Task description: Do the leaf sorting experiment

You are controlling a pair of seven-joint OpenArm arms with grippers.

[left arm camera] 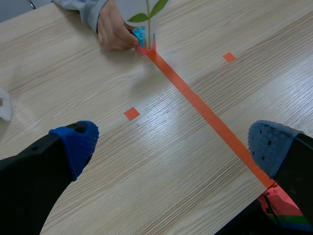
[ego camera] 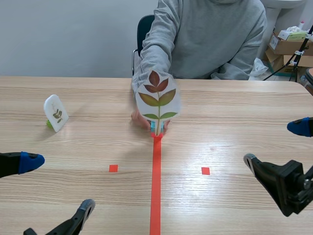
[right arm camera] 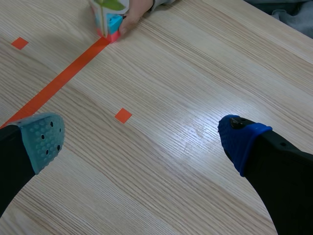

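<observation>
Hanging wide open, the left gripper [left arm camera: 173, 147] has its blue pads spread far apart with nothing between them, only bare table [ego camera: 234, 117] below. Same story on the other side: the right gripper [right arm camera: 143, 141] is spread just as wide, holding nothing, well up over the wood. Between the two arms runs the tape line [ego camera: 156, 181], straight away from the robot, with a red square [ego camera: 113, 168] on its left and another square [ego camera: 205, 171] on its right.

Follow that line to its far end and there's the leaf card [ego camera: 157, 100]: a clear sheet with a sprig inside, green leaves low, reddish-brown ones on top. It stands upright in a blue stand [left arm camera: 140, 34] right at the tip of the tape. A person's hand [left arm camera: 113, 32] is on it, fingers touching the stand from behind the card. Both grippers are well apart from it.

Off to the left, well away from the line, a small card [ego camera: 55, 112] stands tilted on a green base [ego camera: 49, 124], a small sprig showing on it. Nobody is touching that one. Across the table sits the person in a grey hoodie [ego camera: 210, 39].
</observation>
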